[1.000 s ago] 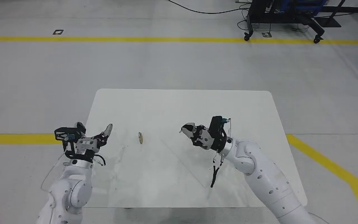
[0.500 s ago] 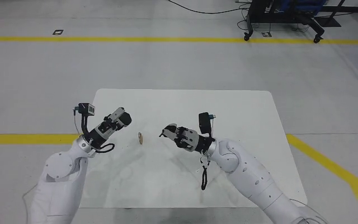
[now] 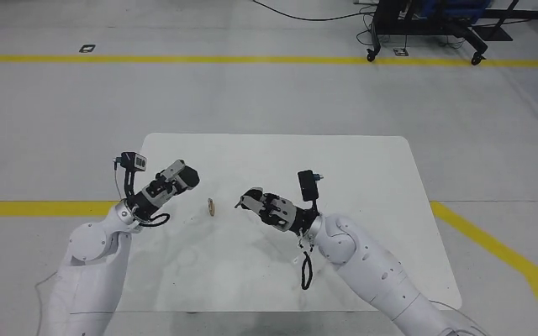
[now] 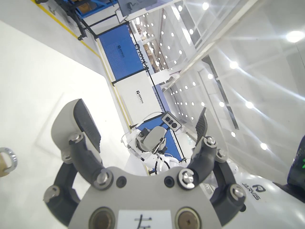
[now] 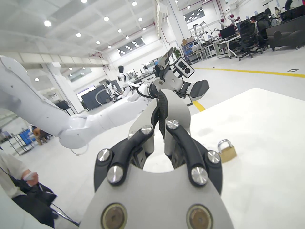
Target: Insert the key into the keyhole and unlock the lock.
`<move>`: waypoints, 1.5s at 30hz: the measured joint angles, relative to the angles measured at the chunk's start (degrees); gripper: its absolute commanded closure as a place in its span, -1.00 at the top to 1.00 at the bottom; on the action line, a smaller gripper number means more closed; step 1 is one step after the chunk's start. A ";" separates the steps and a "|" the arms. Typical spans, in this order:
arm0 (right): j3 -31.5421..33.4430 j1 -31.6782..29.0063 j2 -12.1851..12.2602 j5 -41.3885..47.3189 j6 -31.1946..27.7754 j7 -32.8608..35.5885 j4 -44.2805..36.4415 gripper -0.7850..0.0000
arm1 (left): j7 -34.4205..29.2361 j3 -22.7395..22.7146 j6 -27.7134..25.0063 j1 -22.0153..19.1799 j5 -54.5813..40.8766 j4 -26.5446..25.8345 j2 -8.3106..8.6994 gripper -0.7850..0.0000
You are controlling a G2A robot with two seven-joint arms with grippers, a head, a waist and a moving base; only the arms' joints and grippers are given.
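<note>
A small brass padlock [image 3: 211, 207] with a silver shackle lies on the white table [image 3: 353, 168], left of centre. It also shows in the right wrist view as the padlock [image 5: 226, 150] and at the frame's edge in the left wrist view [image 4: 6, 162]. My left gripper [image 3: 187, 175] hovers open just left of the padlock; its jaws stand wide apart [image 4: 143, 120] with nothing between them. My right gripper [image 3: 249, 200] is just right of the padlock, its fingers pressed together [image 5: 160, 110]. A thin key tip shows past them; the pads hide the rest.
The tabletop around the padlock is bare white. The table's left edge [image 3: 139, 181] lies under my left arm. A black cable [image 3: 304, 270] hangs from my right forearm over the table. Beyond the table is open floor with yellow lines.
My left arm has swung in from the table's left edge toward the padlock, its wrist turned. My right gripper has moved left, closer to the padlock. The padlock has not moved.
</note>
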 measured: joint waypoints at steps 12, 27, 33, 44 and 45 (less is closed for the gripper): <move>-7.12 7.06 -3.54 25.40 0.48 13.68 10.23 -1.00 | -7.57 4.56 -5.93 -0.63 5.14 -0.21 0.51 -0.07; -6.81 8.03 -5.34 23.21 -0.05 13.16 14.02 -1.00 | -7.17 6.15 -7.43 -0.76 9.73 -0.60 1.30 -0.67; -5.45 7.51 -5.42 22.49 -0.51 12.92 14.08 -1.00 | -7.96 6.57 -8.03 -0.56 9.56 -0.85 1.65 -0.78; -3.81 6.20 -5.48 19.23 0.90 13.19 12.80 -0.26 | -7.55 7.18 -8.57 -0.65 9.72 -0.77 2.19 -1.00; -3.66 6.13 -5.51 19.11 0.91 13.26 12.73 1.00 | -7.10 7.16 -8.56 -0.62 10.12 -0.73 2.25 -1.00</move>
